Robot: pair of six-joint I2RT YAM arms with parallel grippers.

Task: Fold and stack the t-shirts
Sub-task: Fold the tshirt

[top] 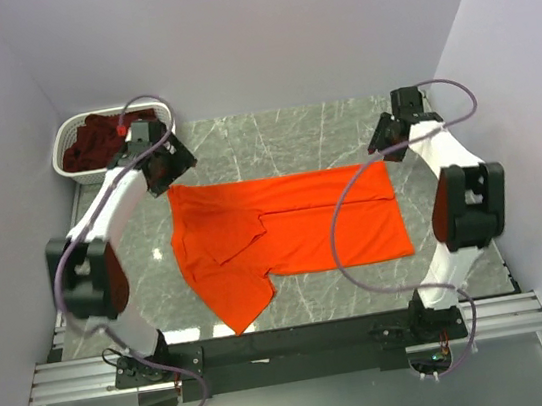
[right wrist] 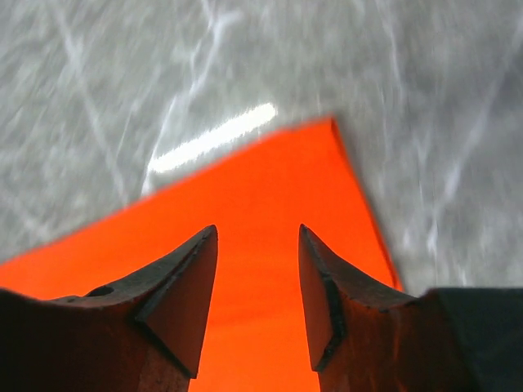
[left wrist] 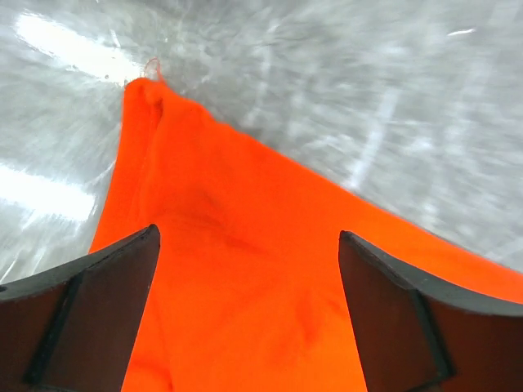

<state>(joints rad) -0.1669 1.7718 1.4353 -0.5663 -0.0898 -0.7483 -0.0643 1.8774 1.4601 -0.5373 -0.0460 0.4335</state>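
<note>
The orange t-shirt (top: 290, 229) lies on the grey marbled table, its far half folded toward me, one sleeve pointing to the near edge. My left gripper (top: 172, 172) hovers over the shirt's far left corner (left wrist: 245, 269), jaws wide apart with only cloth below them. My right gripper (top: 384, 143) hangs over the far right corner (right wrist: 294, 188), jaws parted, holding nothing. A maroon t-shirt (top: 98, 138) is bunched in the white basket (top: 71, 160) at the far left.
Pale walls close in the table on three sides. The basket stands in the far left corner beside my left arm. A metal rail (top: 291, 347) with both arm bases runs along the near edge. Bare marble (top: 282, 136) shows beyond the shirt.
</note>
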